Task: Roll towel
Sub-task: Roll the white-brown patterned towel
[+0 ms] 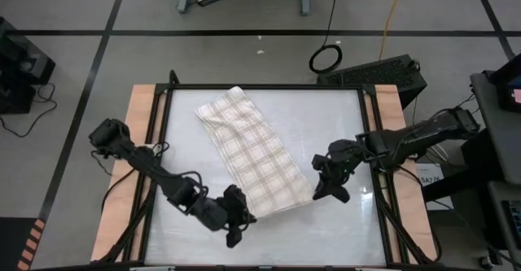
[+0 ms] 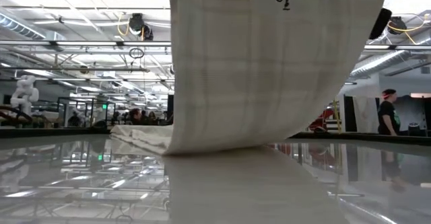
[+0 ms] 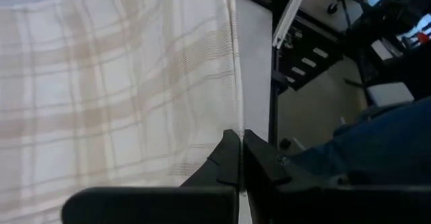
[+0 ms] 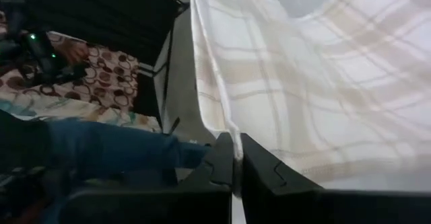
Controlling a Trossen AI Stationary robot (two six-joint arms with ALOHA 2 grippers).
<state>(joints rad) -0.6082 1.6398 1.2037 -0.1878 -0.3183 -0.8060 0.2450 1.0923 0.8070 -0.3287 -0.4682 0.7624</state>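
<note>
The cream towel [image 1: 252, 153] with tan plaid stripes stretches slantwise from the table's far left toward its near right. Its far end [image 2: 141, 138] lies bunched on the table. Its near end is raised, and in the low view the towel [image 2: 269, 69] hangs down as a sheet and curves onto the tabletop. My left gripper [image 1: 242, 217] is shut on the near end's left corner. My right gripper [image 1: 317, 191] is shut on its right corner. My left gripper pinches the towel's side edge [image 3: 235, 126] at the near left corner between its two fingers, coming slanting down from the table's left side. The corner is lifted clear, and the cloth runs away from the fingers fairly flat. My right gripper pinches the towel's side edge [image 4: 226, 131] at the near right corner between its two fingers, slanting down from the table's right side. The corner is lifted off the table, and the cloth spreads away from it with a slight sag.
The glossy white tabletop [image 1: 342, 116] has a dark frame and wooden side strips [image 1: 138, 141]. A dark keyboard-like case [image 1: 374, 72] lies just beyond the far right corner. A person [image 2: 387, 113] stands in the room behind the table.
</note>
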